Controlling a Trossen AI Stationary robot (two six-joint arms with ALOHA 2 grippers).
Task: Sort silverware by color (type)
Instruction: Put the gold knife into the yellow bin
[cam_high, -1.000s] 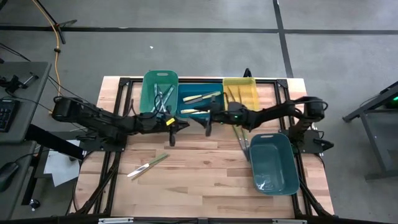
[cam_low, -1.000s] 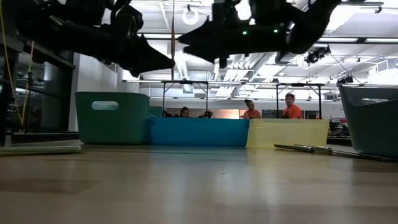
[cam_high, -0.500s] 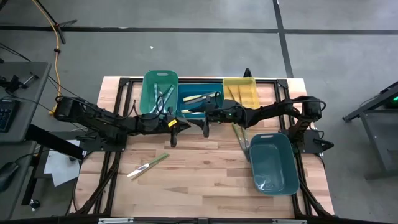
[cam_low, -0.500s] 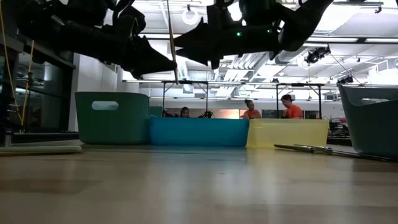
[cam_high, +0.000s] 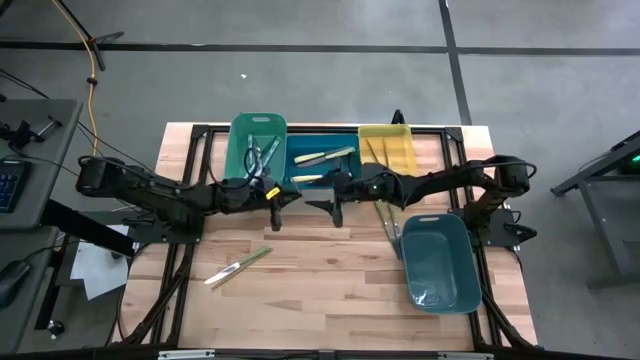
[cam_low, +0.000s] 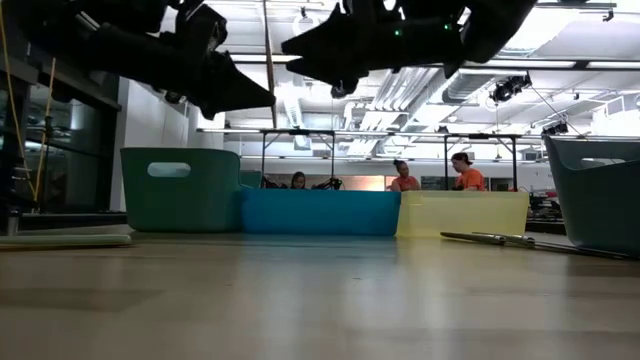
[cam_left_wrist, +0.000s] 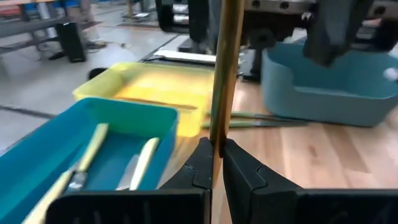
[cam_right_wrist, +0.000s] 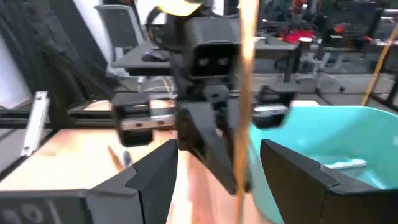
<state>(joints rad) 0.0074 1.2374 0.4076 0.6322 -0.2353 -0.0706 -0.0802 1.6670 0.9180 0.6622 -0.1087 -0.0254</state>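
Overhead, the left gripper (cam_high: 277, 203) hangs above the middle of the table, just in front of the blue bin (cam_high: 322, 167), its fingers (cam_left_wrist: 200, 163) pinched together on a brownish-handled utensil (cam_left_wrist: 222, 74) that stands upright between them; both ends of it run out of the left wrist view, so its type cannot be told. Facing it from just beside, the right gripper (cam_high: 334, 205) has its fingers (cam_right_wrist: 152, 171) partly open with that same utensil in view between them. Near the back edge sit a green bin (cam_high: 255, 145), the blue bin and a yellow bin (cam_high: 389, 148), each with utensils inside that are only partly legible from above. A teal bin (cam_high: 441, 262) sits toward the right edge, with two utensils (cam_high: 389, 226) lying just beside it. Another pale green utensil (cam_high: 238, 267) lies toward the front left corner. From table height the bin walls hide their contents.
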